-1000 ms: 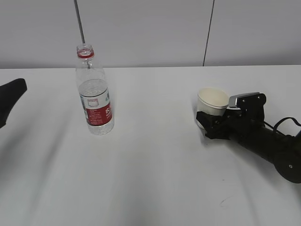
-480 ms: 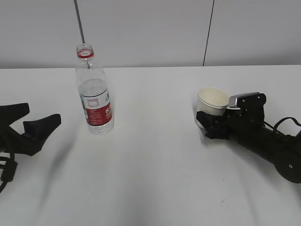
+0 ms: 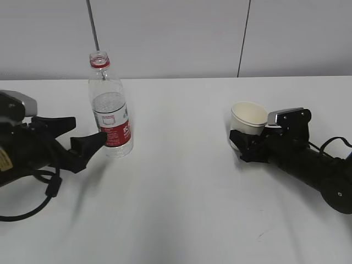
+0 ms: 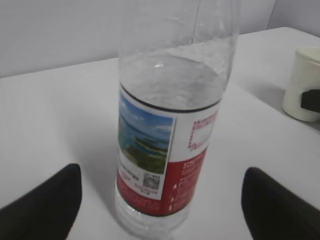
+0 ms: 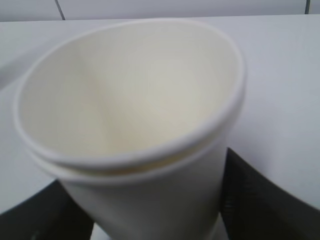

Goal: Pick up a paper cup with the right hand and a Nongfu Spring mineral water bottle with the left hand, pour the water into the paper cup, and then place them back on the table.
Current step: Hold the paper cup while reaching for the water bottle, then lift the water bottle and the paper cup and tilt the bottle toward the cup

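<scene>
**Left gripper open at bottle; right gripper clamped on cup**

The Nongfu Spring mineral water bottle point(image 3: 110, 108) stands upright and uncapped on the table point(image 3: 176, 209), left of centre. Clear water point(image 4: 170, 82) fills it to just above the red-and-white label.

The left hand point(image 3: 82, 138) is held above the table at the left, pointing toward the bottle's lower body. Its jaws stand apart. In the exterior view the near finger's tip reaches the label; whether it touches cannot be told. In the left wrist view both fingertips point(image 4: 42, 202) sit clear of the bottle, one on each side, with white table showing in the gaps.

The paper cup point(image 3: 248, 120) is at the right, well apart from the bottle, upright with a slight tilt. The right hand point(image 3: 242, 144) holds it, fingers closed against the lower wall on both sides. The right wrist view shows the cup's interior dry and bare, dark fingers point(image 5: 255, 200) pressing its base. Whether the cup's bottom rests on the table cannot be told.
</scene>
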Controlling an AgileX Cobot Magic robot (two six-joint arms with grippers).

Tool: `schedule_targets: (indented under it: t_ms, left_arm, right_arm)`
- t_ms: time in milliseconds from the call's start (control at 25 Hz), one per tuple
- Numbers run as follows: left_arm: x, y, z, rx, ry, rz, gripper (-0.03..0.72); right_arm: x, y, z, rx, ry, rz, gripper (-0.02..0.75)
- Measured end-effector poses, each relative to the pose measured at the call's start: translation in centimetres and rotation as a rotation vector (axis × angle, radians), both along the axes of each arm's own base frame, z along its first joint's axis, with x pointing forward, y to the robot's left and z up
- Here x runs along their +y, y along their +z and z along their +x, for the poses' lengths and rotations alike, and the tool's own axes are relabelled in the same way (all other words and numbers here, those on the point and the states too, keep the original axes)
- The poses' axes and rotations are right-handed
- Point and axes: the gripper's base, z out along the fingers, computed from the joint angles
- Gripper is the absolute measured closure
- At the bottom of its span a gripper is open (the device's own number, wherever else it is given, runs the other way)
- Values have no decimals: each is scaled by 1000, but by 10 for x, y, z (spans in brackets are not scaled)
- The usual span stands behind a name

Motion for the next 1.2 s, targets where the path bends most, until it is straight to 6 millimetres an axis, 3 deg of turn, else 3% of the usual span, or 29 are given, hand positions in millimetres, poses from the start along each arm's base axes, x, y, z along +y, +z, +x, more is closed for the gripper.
schedule_targets:
  t_ms: [360,720,1040,1200]
  left_arm:
    - [-35,-19,35,-4,18,-34,95]
    - [-50,-33,62,-24,44,-54,103]
    - [-50,-33,62,-26,51,-56,272]
    - [-50,-33,62,-26,51,-56,289]
  right_arm:
    - [0,0,1,-1,-1,2,238]
    - [0,0,1,-1,-1,2,239]
    - [1,0,0,-1,18,-2,239]
    - [8,0,-4,-4,106,-17,239]
